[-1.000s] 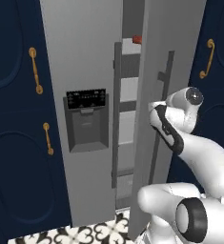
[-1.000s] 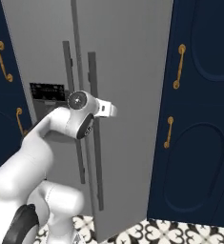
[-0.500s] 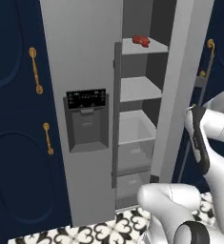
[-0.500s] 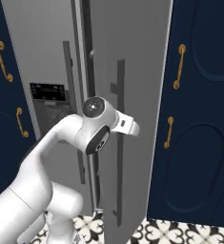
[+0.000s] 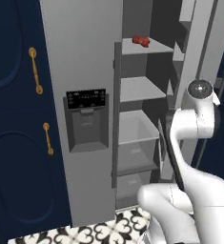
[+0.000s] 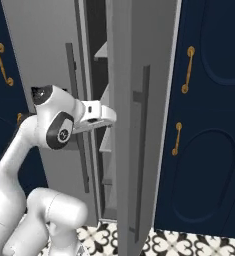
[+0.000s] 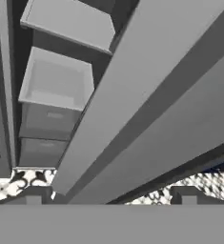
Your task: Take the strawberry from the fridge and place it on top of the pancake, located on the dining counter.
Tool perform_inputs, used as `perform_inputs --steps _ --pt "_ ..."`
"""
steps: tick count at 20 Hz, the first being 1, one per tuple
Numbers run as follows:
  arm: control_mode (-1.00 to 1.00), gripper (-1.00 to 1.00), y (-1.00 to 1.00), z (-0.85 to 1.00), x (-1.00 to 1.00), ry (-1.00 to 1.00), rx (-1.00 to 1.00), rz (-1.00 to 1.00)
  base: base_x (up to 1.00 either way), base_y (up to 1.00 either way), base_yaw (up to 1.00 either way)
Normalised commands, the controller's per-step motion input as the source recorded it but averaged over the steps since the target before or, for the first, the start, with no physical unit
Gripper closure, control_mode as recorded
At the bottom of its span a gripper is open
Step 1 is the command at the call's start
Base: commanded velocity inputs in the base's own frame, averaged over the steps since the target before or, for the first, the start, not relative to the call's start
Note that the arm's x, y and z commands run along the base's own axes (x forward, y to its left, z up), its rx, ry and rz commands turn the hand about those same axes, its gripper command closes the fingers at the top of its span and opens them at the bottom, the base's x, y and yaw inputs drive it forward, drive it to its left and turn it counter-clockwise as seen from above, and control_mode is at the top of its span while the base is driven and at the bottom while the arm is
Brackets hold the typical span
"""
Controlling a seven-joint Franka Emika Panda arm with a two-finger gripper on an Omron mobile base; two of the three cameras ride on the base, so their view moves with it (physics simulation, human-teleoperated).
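While the right door [image 6: 139, 125] of the fridge [image 5: 85, 71] stands swung open, its grey inner shelves show in the left base view. On the top shelf [image 5: 144, 46] lies the strawberry [image 5: 141, 40], a small dark red lump, alone near the shelf's middle. Below it sit a bare shelf [image 5: 138, 88] and an open-topped grey drawer [image 5: 138, 129] with nothing seen inside. Well below the strawberry, the gripper [image 7: 111, 194] hangs beside the door's edge, its fingertips [image 7: 33, 195] spread wide, holding nothing.
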Motion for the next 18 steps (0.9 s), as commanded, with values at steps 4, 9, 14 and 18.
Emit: perform_inputs --steps 4,9,14,18 --pt "-1.0 -1.0 0.76 0.03 0.38 0.42 -0.64 0.15 0.0 0.0 0.0" --pt "-1.0 -1.0 -0.02 -0.18 0.46 0.23 -0.35 0.01 0.0 0.0 0.0" --pt "-1.0 -1.0 -0.13 -0.17 0.38 0.19 -0.24 -0.01 0.0 0.0 0.0" --pt "-1.0 -1.0 -0.37 -0.02 0.21 0.3 -0.17 -0.05 0.0 0.0 0.0"
